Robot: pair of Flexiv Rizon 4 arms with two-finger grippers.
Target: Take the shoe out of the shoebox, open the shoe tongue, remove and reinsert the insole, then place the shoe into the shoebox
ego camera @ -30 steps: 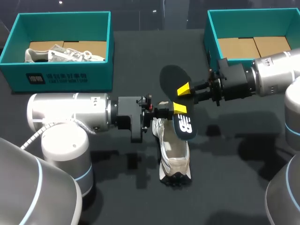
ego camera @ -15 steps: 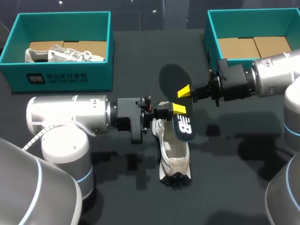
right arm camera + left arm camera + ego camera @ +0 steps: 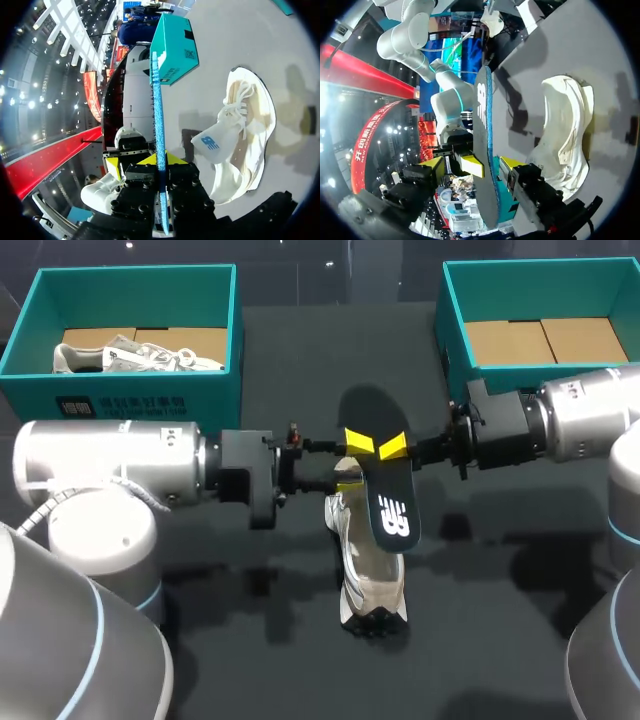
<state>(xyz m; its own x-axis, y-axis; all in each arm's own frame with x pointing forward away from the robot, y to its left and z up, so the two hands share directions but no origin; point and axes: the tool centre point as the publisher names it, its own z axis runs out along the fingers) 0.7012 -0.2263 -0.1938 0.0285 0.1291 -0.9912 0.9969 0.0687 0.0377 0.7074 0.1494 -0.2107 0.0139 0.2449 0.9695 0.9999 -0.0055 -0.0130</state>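
The left gripper (image 3: pixel 352 461) has opened and backed off to the left. The jaws of the right gripper (image 3: pixel 394 448) clamp the insole. The shoe (image 3: pixel 371 585) stays on the table at 6 o'clock.

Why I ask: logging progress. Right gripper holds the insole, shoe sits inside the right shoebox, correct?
No: the head view shows the shoe on the table, not in the right shoebox. The right gripper does hold the insole.

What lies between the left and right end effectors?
The insole, held over the shoe. The head view shows the left end effector and right end effector at it from opposite sides.
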